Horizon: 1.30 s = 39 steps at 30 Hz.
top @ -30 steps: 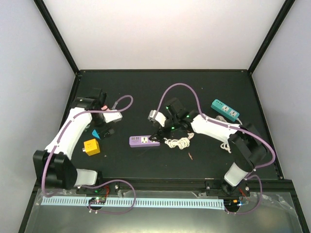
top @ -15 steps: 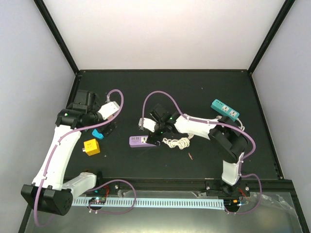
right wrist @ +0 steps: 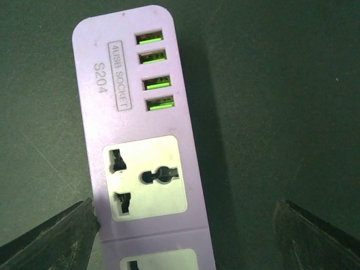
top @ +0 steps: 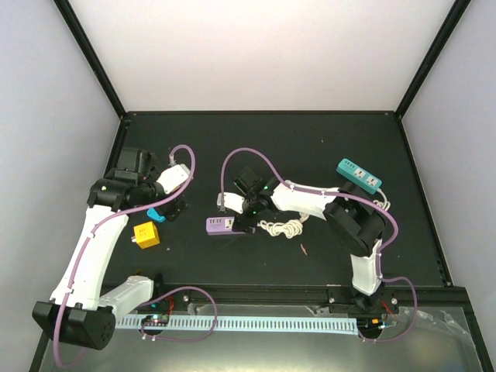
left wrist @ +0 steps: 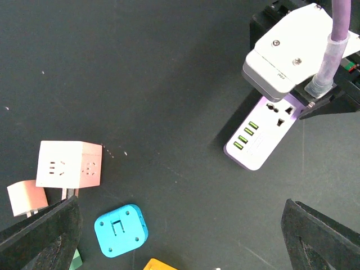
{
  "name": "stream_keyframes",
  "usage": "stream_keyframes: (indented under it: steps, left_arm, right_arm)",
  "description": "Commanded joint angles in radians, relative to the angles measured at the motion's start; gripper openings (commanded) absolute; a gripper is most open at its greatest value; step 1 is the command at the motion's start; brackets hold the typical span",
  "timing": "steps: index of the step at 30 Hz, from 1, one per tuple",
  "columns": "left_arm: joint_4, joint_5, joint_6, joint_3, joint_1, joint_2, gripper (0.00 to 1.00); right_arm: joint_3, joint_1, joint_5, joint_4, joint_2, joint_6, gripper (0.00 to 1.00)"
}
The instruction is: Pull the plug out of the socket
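Note:
A purple power strip, the socket [top: 219,225], lies left of the table's middle. My right gripper [top: 245,218] hangs low over its right end. In the right wrist view the socket [right wrist: 140,140] runs between the spread fingers [right wrist: 50,236], close to the left one; its near outlets are empty. The plug is hidden, and I cannot tell whether it sits under the gripper. A coiled white cord [top: 284,228] lies just right of the strip. My left gripper [top: 167,205] is open above small adapters, well left of the socket [left wrist: 260,135]. Between its fingers [left wrist: 39,236] are a blue adapter and the edge of a yellow cube.
A blue adapter [left wrist: 120,230], a pink-and-white cube socket [left wrist: 70,164] and a yellow cube [top: 146,234] lie under the left arm. A teal power strip [top: 358,176] lies at the far right. Purple cables loop over both arms.
My right gripper has slid left along the purple strip and come down over it, its jaws narrowing slightly. The left arm has reared up at the elbow, its wrist staying near the adapters.

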Motion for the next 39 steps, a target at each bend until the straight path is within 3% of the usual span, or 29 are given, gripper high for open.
stream_keyframes:
  steps: [1, 10, 23, 28, 39]
  left_arm:
    - [0.025, 0.038, -0.016, -0.005, 0.006, -0.014, 0.99]
    - [0.031, 0.050, -0.024, -0.008, 0.006, -0.015, 0.99]
    - [0.036, 0.058, -0.027, -0.010, 0.006, -0.028, 0.99]
    - [0.049, 0.071, -0.031, -0.014, 0.006, -0.024, 0.99]
    - [0.074, 0.116, -0.046, -0.013, 0.004, 0.002, 0.99]
  right_arm:
    - [-0.011, 0.006, -0.031, -0.061, 0.010, -0.046, 0.89]
    - [-0.008, 0.005, -0.043, -0.078, -0.009, -0.054, 0.88]
    - [-0.072, -0.062, 0.053, -0.045, -0.036, -0.049, 0.50]
    - [-0.132, -0.134, 0.055, -0.049, -0.104, -0.036, 0.45]
    - [-0.235, -0.385, 0.068, -0.110, -0.196, -0.058, 0.43]
